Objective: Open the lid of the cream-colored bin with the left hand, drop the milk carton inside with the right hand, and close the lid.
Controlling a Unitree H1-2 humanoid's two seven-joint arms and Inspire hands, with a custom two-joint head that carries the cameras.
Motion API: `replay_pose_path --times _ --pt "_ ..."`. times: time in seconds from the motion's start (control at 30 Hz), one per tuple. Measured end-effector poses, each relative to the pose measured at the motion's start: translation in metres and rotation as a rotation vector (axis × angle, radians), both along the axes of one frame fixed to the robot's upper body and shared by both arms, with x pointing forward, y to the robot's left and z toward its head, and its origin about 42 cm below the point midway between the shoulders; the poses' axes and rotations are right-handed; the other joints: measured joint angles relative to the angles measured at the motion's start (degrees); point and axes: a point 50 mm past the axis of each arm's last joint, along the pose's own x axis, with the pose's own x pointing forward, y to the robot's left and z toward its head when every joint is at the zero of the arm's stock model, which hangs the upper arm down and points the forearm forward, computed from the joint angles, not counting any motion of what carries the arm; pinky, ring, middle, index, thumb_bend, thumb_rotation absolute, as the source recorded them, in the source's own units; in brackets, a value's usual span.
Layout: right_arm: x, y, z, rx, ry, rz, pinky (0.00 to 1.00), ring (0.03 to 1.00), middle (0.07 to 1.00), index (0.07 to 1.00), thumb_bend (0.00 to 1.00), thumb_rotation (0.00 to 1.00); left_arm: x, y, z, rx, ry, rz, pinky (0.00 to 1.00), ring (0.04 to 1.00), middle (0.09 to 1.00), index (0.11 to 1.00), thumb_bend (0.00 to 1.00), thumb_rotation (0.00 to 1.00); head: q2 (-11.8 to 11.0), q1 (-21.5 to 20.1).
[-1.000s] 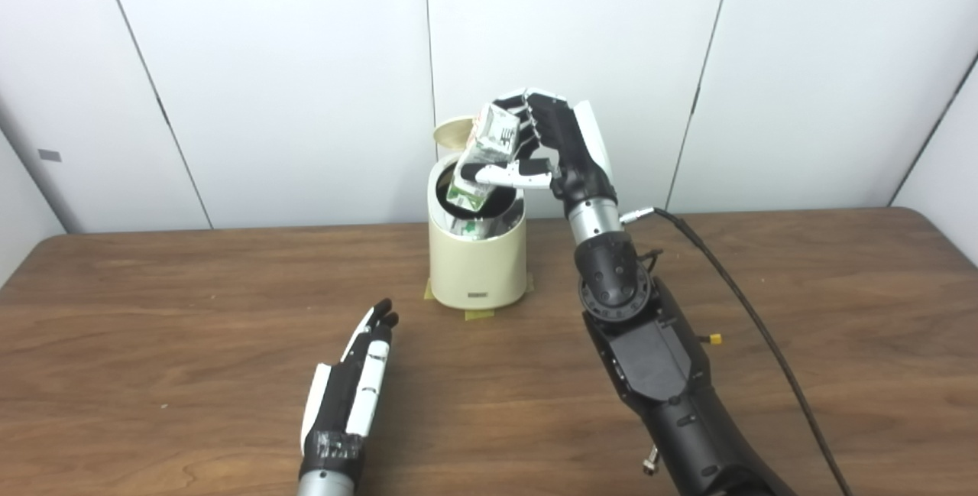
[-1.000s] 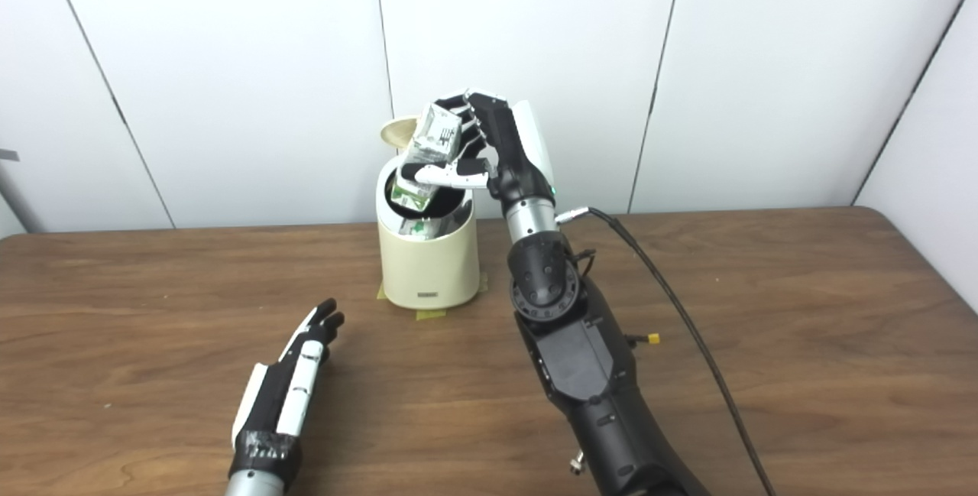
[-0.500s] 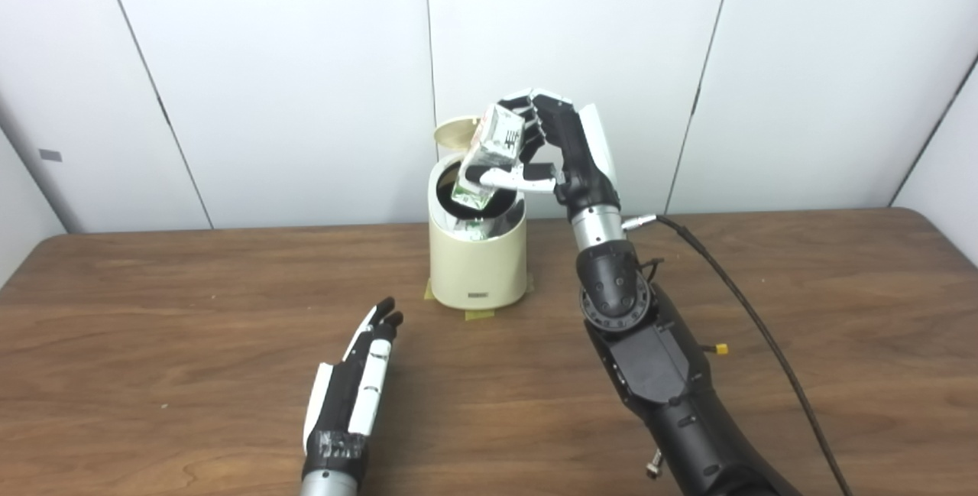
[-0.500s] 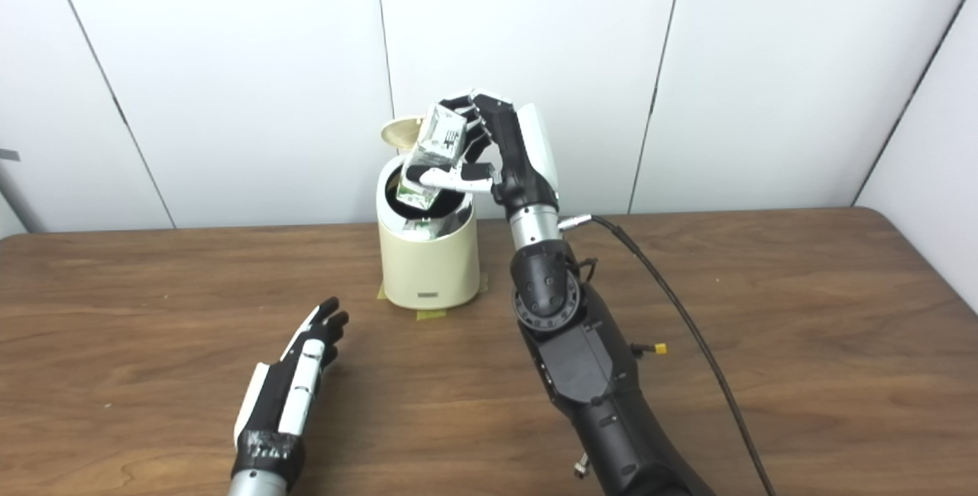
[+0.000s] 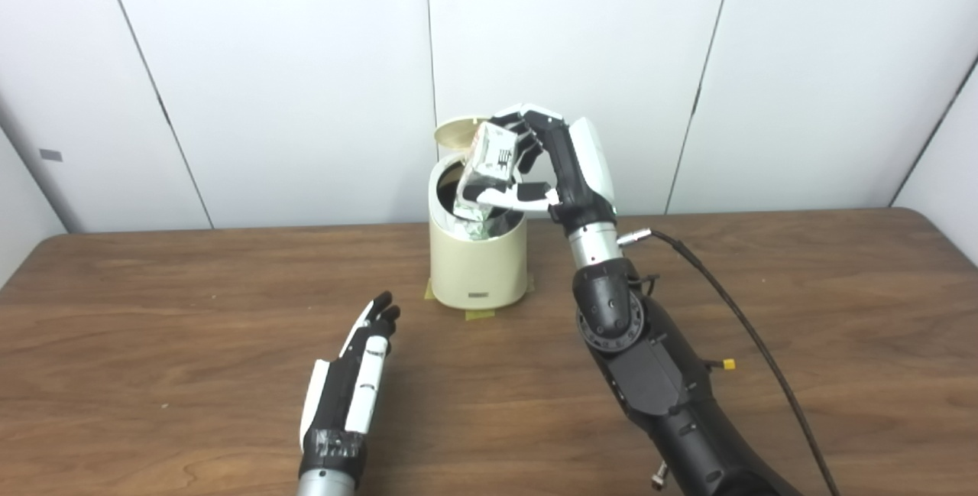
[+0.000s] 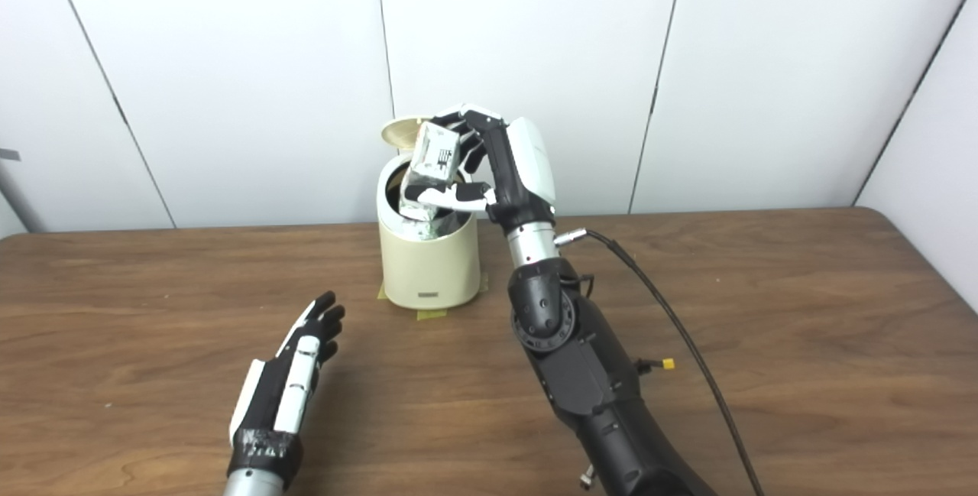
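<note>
The cream-colored bin (image 5: 477,267) stands on the wooden table (image 5: 153,312) at the back centre, its round lid (image 5: 454,131) tipped up behind the opening. My right hand (image 5: 554,163) is raised over the bin's mouth and is shut on the milk carton (image 5: 489,167), a white and green box held nearly upright with its lower end dipping into the opening. My left hand (image 5: 348,389) is held above the table in front and to the left of the bin, open, fingers stretched toward it and holding nothing.
Yellow tape (image 5: 480,314) marks the bin's spot on the table. A black cable (image 5: 733,305) runs from my right wrist across the table's right side. White wall panels (image 5: 267,60) stand close behind the bin.
My right hand has lowered and turned the carton more upright, so its bottom end now sits deeper in the bin's mouth. The left hand has barely moved.
</note>
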Motion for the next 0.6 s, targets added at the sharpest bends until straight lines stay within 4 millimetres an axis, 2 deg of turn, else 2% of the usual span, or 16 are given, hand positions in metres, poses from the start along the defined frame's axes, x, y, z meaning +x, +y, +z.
replay_pose_path --times 0.6 --pt "0.001 -0.002 -0.015 0.052 -0.019 -0.039 0.26 0.399 0.524 0.545 0.49 0.00 -0.002 -0.002 -0.001 0.011 0.002 -0.006 0.96 0.954 0.922 0.944 0.53 0.94 0.08 0.26"
